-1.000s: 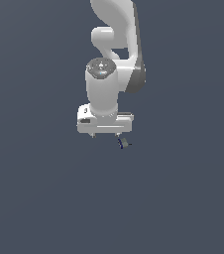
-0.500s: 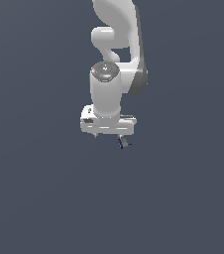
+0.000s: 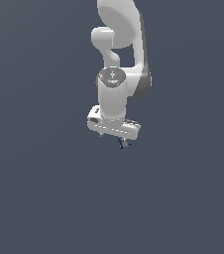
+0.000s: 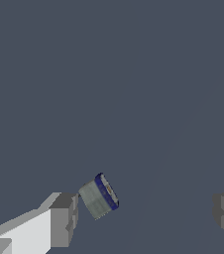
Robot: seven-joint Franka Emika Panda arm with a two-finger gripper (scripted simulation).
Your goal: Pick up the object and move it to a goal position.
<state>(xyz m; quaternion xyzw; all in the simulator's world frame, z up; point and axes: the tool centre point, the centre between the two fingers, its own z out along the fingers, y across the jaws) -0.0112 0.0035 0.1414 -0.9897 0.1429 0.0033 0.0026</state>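
- Plain dark slate-blue background fills both views.
- White jointed robot arm (image 3: 115, 94) reaches downward.
- White claw (image 3: 115, 135) has its grey fingers (image 4: 63, 219) spread wide apart, gripping nothing.
- Tiny grey-olive cylinder with a dark-blue rim (image 4: 99, 195) sits just beside one finger, between the two.

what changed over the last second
The claw dropped lower and shifted slightly toward the exterior view's right, closing on the object. Nothing is gripped: in the wrist view the object sits beside one finger, jaws wide open. The object stayed put.
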